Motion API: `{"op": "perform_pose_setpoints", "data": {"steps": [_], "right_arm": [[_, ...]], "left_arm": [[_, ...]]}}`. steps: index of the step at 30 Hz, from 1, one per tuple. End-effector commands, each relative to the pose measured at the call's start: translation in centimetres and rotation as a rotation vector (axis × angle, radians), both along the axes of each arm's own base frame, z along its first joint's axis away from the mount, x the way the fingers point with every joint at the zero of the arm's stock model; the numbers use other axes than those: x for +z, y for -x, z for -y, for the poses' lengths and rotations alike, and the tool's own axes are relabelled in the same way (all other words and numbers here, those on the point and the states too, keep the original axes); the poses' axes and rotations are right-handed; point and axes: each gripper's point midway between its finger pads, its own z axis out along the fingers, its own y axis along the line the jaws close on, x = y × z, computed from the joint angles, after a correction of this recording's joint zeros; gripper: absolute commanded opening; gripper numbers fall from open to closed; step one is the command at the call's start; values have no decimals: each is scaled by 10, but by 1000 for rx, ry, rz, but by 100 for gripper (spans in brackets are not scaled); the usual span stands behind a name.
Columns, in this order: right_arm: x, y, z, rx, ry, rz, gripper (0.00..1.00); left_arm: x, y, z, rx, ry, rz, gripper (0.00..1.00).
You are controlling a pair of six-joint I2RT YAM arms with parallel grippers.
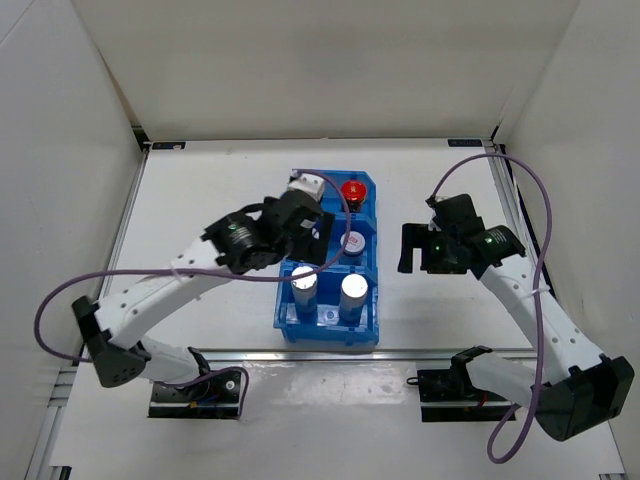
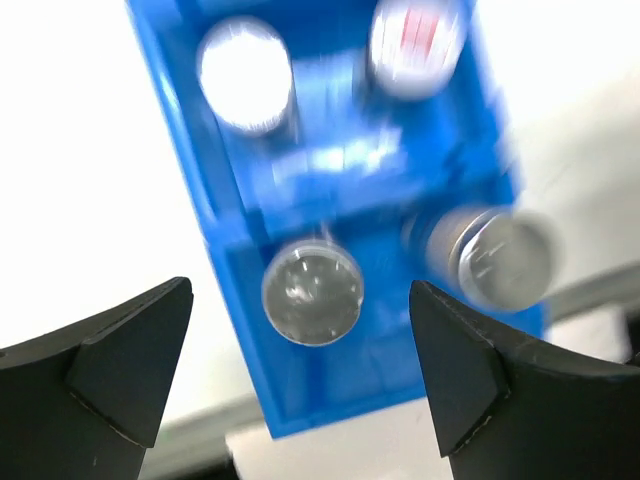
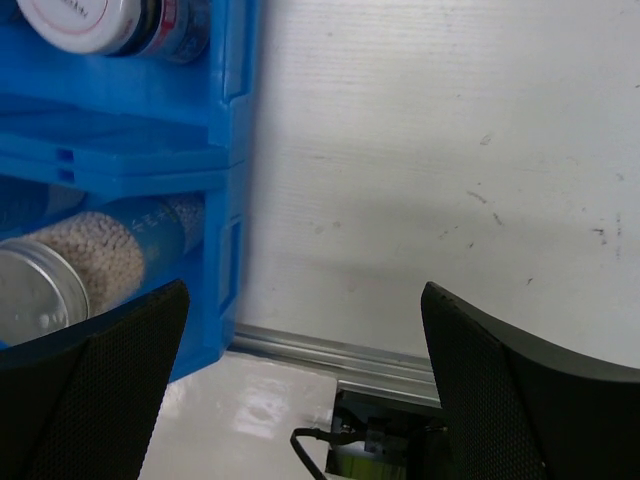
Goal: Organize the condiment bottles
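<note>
R end effector (image 3: 305, 300) nr blue-label bottle (image 3: 85, 265)

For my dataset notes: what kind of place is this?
Likely a lab robot cell: white walls enclose the table, two arms are bolted at its edge, and a bin holds bottles.

Robotics lab test cell (white panel walls (image 1: 300, 60), aluminium-railed white table (image 1: 200, 190))
</note>
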Motion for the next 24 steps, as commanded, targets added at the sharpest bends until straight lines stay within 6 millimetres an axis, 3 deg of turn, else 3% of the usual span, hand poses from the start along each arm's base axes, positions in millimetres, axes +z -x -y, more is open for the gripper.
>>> {"op": "perform_pose_setpoints", "data": {"steps": [1, 2, 6, 9, 10, 11, 12, 13, 14, 16, 17, 18, 21, 24], "right_arm": [[3, 8, -12, 43, -82, -2, 100], [4, 6, -13, 44, -87, 10, 100], [16, -2, -17, 57, -98, 32, 100], [27, -10, -18, 58, -103, 61, 100], [28, -13, -17, 60, -91, 67, 100], [28, -13, -17, 60, -91, 67, 100], [33, -16, -16, 56, -89, 82, 100], [37, -18, -15, 51, -86, 97, 100], [37, -18, -15, 50, -86, 97, 100], [44, -20, -14, 44, -85, 122, 100], [44, -21, -12, 36, -75, 126, 100], [47, -21, -9, 28, -70, 143, 100], [53, -20, -5, 16, -65, 173, 100], [55, -18, -1, -1, -63, 187, 100]], "left_arm": [[86, -11, -43, 75, 58, 255, 100], [103, -16, -48, 101, 86, 320, 100], [111, -26, -100, 237, 89, 425, 100], [103, -35, -147, 389, 66, 493, 100], [86, -37, -159, 430, 26, 492, 100], [92, -38, -183, 535, 34, 543, 100], [88, -39, -193, 579, 28, 562, 100], [66, -40, -203, 612, -14, 554, 100], [73, -42, -219, 703, 19, 620, 100], [64, -45, -231, 764, 27, 671, 100], [45, -46, -240, 800, 4, 672, 100], [42, -48, -240, 815, 28, 672, 100], [15, -53, -241, 802, -95, 594, 100], [5, -58, -246, 772, -245, 575, 100]]}}
